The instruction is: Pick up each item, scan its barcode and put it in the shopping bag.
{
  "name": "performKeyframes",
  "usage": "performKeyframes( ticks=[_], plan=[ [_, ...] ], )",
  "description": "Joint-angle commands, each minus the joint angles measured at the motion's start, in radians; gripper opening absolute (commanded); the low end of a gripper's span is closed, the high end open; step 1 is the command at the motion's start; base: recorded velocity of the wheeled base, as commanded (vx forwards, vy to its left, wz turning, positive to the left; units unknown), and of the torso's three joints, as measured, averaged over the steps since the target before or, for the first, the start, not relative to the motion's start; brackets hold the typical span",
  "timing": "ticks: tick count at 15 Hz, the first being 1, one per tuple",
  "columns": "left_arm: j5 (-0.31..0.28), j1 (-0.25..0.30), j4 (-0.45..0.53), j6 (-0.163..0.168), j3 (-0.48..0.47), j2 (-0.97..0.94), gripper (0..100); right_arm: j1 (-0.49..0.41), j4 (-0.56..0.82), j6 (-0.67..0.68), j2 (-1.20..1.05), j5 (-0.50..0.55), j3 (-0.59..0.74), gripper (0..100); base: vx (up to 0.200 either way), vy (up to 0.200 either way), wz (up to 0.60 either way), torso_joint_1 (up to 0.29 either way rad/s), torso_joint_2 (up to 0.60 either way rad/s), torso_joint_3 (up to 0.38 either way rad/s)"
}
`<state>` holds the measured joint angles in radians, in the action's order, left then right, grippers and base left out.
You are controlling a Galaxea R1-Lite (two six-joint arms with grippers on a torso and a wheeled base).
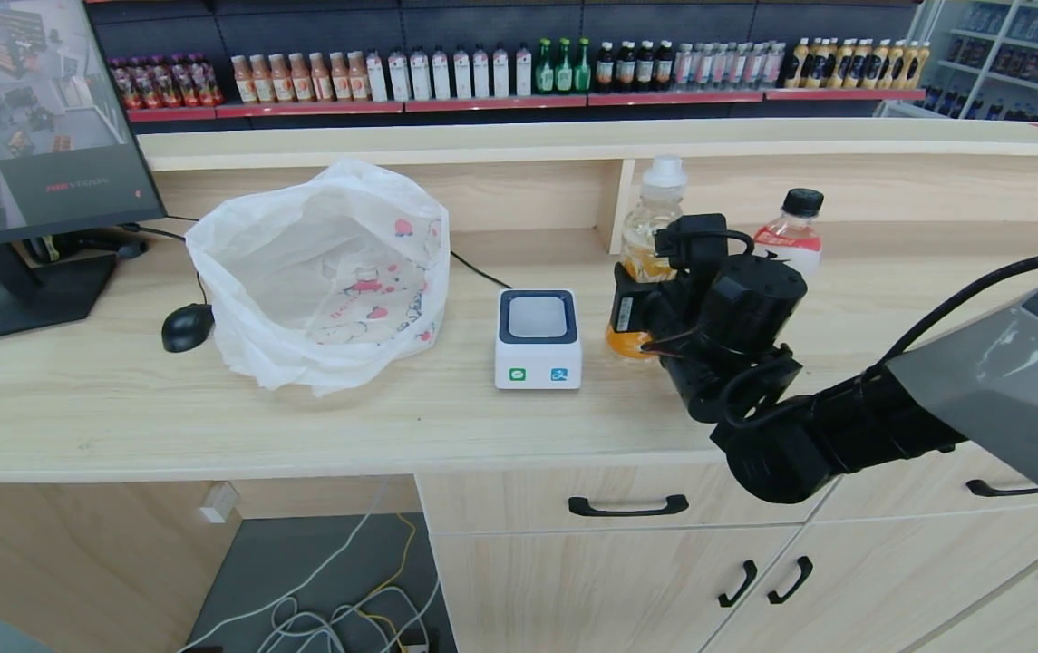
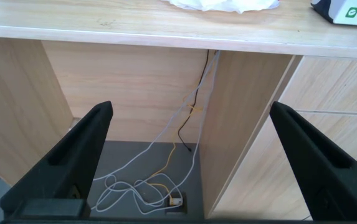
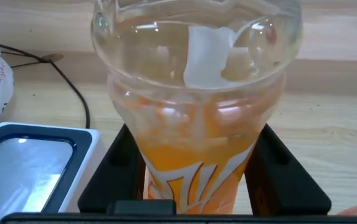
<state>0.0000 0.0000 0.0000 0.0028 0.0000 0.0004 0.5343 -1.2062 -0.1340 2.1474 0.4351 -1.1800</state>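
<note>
Nearest the robot, the left gripper [image 2: 190, 115] is hanging low in front of the counter with its two black fingers [image 2: 81, 152] spread wide and released, gripping nothing. It is facing the open recess under the counter [image 1: 120, 426], where loose cables [image 2: 147, 186] are lying on the grey floor. Beside that recess, drawers [image 1: 627, 508] with black handles are lining the cabinet front. On the counter, the right gripper [image 1: 638, 317] is clenching the lower body of the orange drink bottle [image 1: 653, 222]. In the right wrist view its fingers [image 3: 113, 174] are pressing against both sides of the bottle, which is standing upright with orange liquid in its lower part and a white cap on top. Just to the robot's left of the bottle, the white barcode scanner [image 1: 538, 340] is sitting with its window facing up, apart from the bottle. Farther left, the white shopping bag [image 1: 328, 272] with red print is standing open-mouthed near the scanner, and a black computer mouse [image 1: 186, 327] is lying just beside its far-left side. Behind the right gripper, a black-capped bottle [image 1: 790, 238] with a red and white label is standing upright close to the held bottle. At the counter's left end a monitor [image 1: 29, 118] is showing camera feeds, and beyond the counter a shelf of bottled drinks [image 1: 519, 71] is running along the back wall.
</note>
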Motion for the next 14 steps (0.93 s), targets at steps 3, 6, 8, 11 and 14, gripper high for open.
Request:
performKeyframes(
  ticks=[3, 6, 8, 11, 14],
  plan=[
    [0.0, 0.0, 0.0, 0.0, 0.0, 0.0, 100, 0.0, -0.003, 0.001, -0.018, -0.001, -0.001, 0, 0.0, 0.0, 0.0, 0.0, 0.0, 0.0],
    [0.0, 0.0, 0.0, 0.0, 0.0, 0.0, 100, 0.0, -0.003, 0.001, -0.046, -0.001, 0.0, 0, 0.0, 0.0, 0.0, 0.0, 0.0, 0.0],
    [0.0, 0.0, 0.0, 0.0, 0.0, 0.0, 100, 0.0, -0.003, 0.001, -0.074, -0.001, 0.007, 0, 0.0, 0.0, 0.0, 0.0, 0.0, 0.0],
    [0.0, 0.0, 0.0, 0.0, 0.0, 0.0, 100, 0.003, -0.003, 0.002, -0.132, -0.001, 0.048, 0, 0.0, 0.0, 0.0, 0.0, 0.0, 0.0],
    [0.0, 0.0, 0.0, 0.0, 0.0, 0.0, 100, 0.013, -0.003, 0.002, -0.205, -0.001, 0.123, 0, 0.0, 0.0, 0.0, 0.0, 0.0, 0.0]
  ],
)
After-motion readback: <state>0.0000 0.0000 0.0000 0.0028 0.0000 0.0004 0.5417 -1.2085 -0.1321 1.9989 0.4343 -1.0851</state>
